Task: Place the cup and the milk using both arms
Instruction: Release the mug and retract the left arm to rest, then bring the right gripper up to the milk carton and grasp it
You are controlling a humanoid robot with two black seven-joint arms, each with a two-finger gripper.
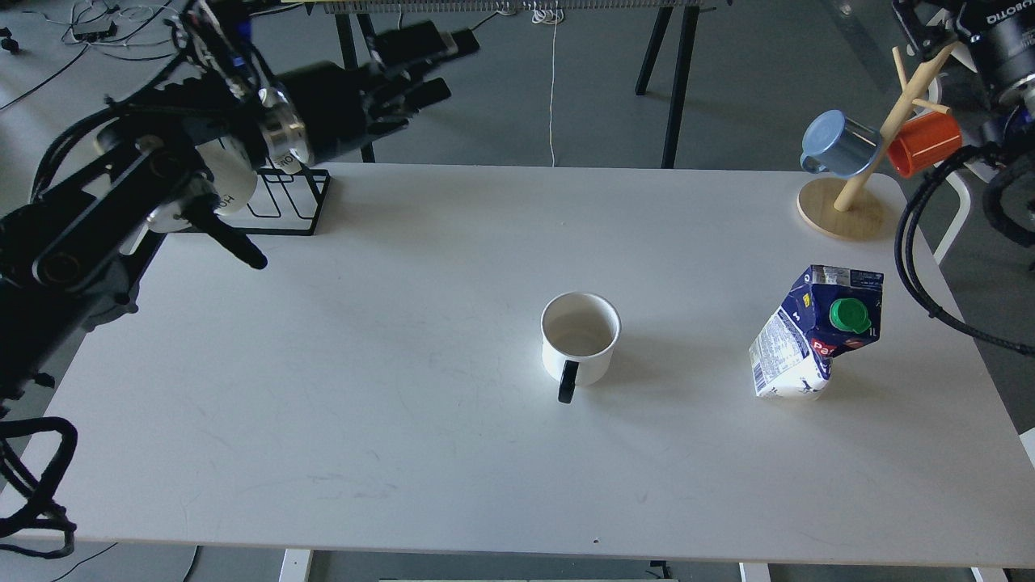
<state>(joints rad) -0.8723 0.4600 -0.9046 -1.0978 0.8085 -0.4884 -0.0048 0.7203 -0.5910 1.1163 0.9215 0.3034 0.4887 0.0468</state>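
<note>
A white cup [580,339] with a black handle stands upright near the middle of the white table [404,404], handle turned toward the front edge. A dented blue and white milk carton [813,333] with a green cap stands to its right. My left gripper [437,65] is raised high over the table's back left, far from the cup, with its fingers apart and nothing in them. Only upper parts and cables of my right arm [1003,48] show at the right edge; its gripper is out of view.
A black wire rack [287,198] with white mugs stands at the back left, partly hidden by my left arm. A wooden mug tree [845,202] with a blue mug [837,144] and an orange mug [922,141] stands at the back right corner.
</note>
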